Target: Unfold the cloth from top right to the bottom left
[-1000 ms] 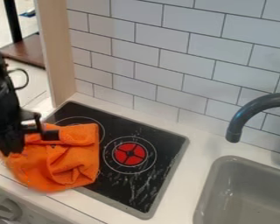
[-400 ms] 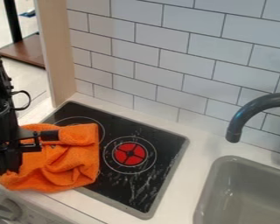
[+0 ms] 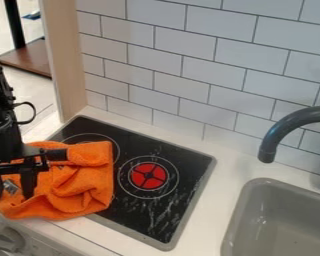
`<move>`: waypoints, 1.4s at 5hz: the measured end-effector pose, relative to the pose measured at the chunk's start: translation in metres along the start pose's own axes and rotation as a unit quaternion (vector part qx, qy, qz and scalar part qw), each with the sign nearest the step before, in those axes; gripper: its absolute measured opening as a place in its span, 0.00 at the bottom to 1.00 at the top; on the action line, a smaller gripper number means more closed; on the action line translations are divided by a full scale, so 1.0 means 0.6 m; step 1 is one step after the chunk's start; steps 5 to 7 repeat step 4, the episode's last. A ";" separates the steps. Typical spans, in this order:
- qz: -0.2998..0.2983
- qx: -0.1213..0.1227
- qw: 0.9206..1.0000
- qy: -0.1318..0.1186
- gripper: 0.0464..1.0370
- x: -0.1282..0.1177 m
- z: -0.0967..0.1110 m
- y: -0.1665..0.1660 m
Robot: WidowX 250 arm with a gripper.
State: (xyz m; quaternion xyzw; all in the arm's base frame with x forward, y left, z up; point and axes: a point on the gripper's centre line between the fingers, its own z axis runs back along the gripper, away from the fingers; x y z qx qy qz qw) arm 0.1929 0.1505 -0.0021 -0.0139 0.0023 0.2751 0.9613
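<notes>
While my jaws stand apart at the left edge of the frame, my gripper (image 3: 12,188) is over the lower-left part of the orange cloth (image 3: 82,182), nothing firmly held between them that I can see. The cloth lies crumpled at lower left, partly on the black cooktop (image 3: 179,156), its folds bunched toward the right.

I judge some unfolding remains: I should pinch just one upper layer at the upper-right folds, lift slightly, then draw it low and slowly toward lower left. Too deep a bite could drag the whole cloth.

The tabletop (image 3: 213,200) ends close by the cloth's lower side, above the knob (image 3: 8,239), so I'd stop short there. The wooden panel (image 3: 64,60) bounds my upper-left side; rightward, the cooktop gives more room.
</notes>
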 end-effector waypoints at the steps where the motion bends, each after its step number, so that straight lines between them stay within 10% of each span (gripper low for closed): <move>1: -0.013 -0.019 1.000 -0.004 0.98 0.006 0.005 -0.008; 4: -0.037 -0.045 0.996 -0.062 0.96 0.018 0.091 -0.020; 7: -0.037 -0.045 0.996 -0.062 0.96 0.018 0.091 -0.020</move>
